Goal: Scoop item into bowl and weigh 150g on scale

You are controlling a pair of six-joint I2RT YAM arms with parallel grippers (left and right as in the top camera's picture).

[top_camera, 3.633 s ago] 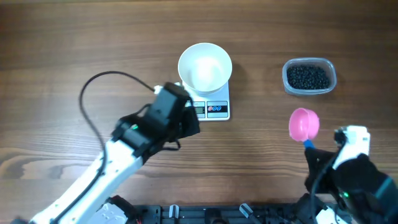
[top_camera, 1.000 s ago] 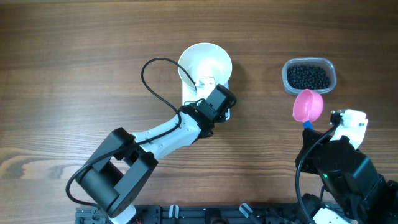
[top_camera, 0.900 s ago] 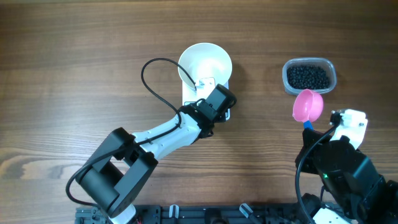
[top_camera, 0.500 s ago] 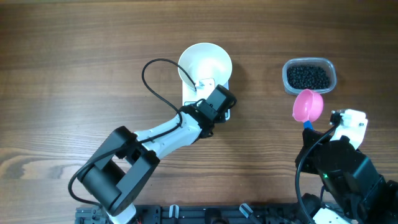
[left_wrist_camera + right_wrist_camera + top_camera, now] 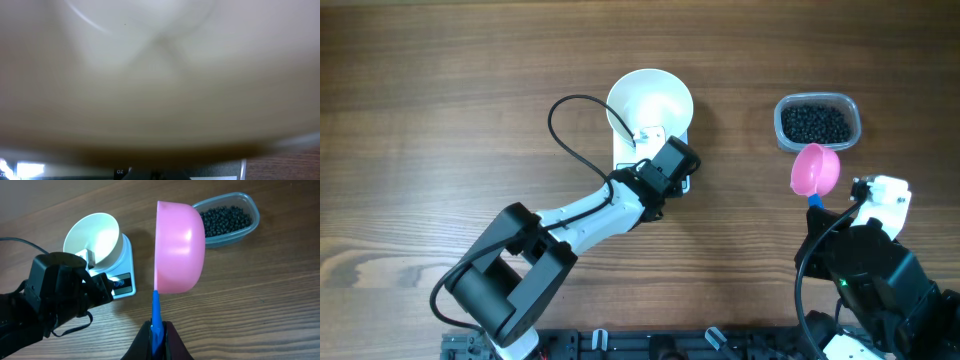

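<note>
The white bowl stands empty on the white scale. My left gripper is over the scale's front edge, hiding the display and buttons from above. In the left wrist view the blurred bowl wall fills the frame, and my left gripper is shut and empty, its tips low over the scale's front panel. My right gripper is shut on the blue handle of a pink scoop, held on edge and empty. The black beads lie in a clear tub just beyond the scoop.
The clear plastic tub sits at the back right, close to the pink scoop. The left arm stretches diagonally from the front edge to the scale, with a black cable looping left of the bowl. Bare wooden table surrounds everything.
Since the earliest frame my left gripper moved from the scale's left side onto its front edge, and the scoop moved nearer the tub. Over the last second nothing moved.
</note>
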